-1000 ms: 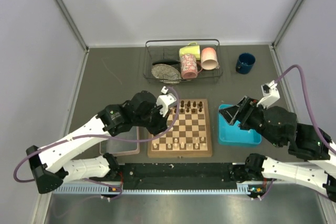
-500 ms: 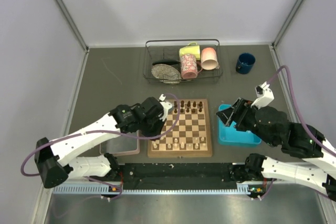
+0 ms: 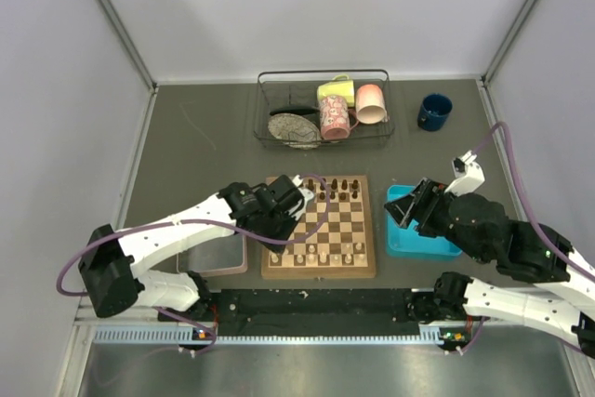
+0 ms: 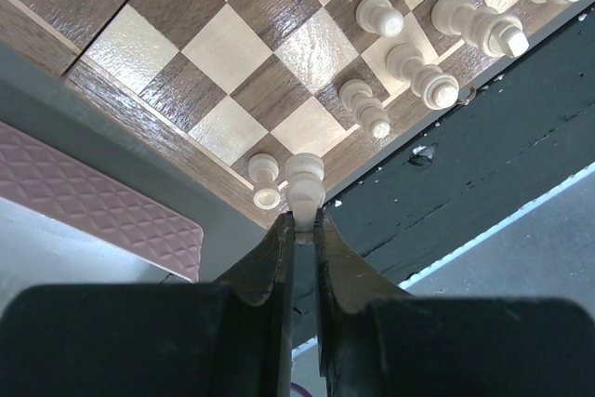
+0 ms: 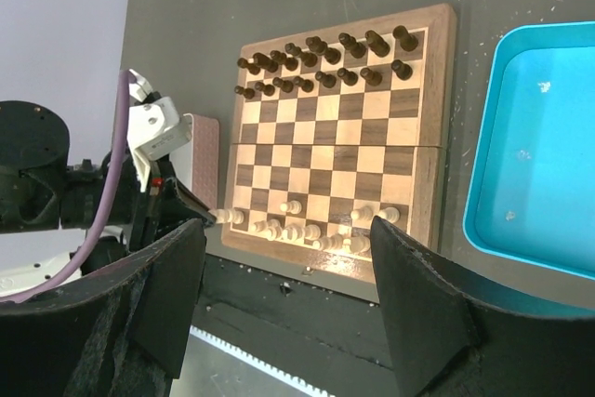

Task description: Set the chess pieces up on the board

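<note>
Pieces (image 4: 381, 16) on board (image 3: 327, 226); mugs (image 3: 335, 116) in basket (image 3: 277, 95)

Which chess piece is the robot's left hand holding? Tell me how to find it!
Find the wooden chessboard in the middle of the table and go to its near left corner, by the pinkish tray. There the left gripper is shut on a cream piece. It is the only one pinched between black fingers, and it looks bigger than the little cream piece right beside it.
</note>
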Controlling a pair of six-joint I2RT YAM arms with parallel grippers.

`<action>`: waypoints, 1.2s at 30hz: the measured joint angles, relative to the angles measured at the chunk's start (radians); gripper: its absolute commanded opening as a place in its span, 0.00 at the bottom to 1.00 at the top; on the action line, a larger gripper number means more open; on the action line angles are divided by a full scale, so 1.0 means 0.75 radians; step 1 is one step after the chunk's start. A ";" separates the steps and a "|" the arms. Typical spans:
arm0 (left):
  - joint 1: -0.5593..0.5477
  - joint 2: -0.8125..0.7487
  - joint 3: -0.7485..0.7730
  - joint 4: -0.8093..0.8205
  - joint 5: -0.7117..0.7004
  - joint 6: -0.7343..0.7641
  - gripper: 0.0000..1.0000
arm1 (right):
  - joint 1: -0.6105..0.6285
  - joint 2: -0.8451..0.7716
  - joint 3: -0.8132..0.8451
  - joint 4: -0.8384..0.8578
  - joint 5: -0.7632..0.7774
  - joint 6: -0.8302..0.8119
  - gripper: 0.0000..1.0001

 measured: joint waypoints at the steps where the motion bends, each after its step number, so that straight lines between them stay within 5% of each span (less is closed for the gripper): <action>1: -0.002 0.002 0.000 0.002 0.000 0.000 0.00 | 0.000 -0.001 -0.001 -0.003 0.001 0.001 0.71; 36: -0.039 0.130 -0.065 0.117 0.011 -0.001 0.00 | 0.000 -0.008 -0.001 -0.036 0.006 0.025 0.71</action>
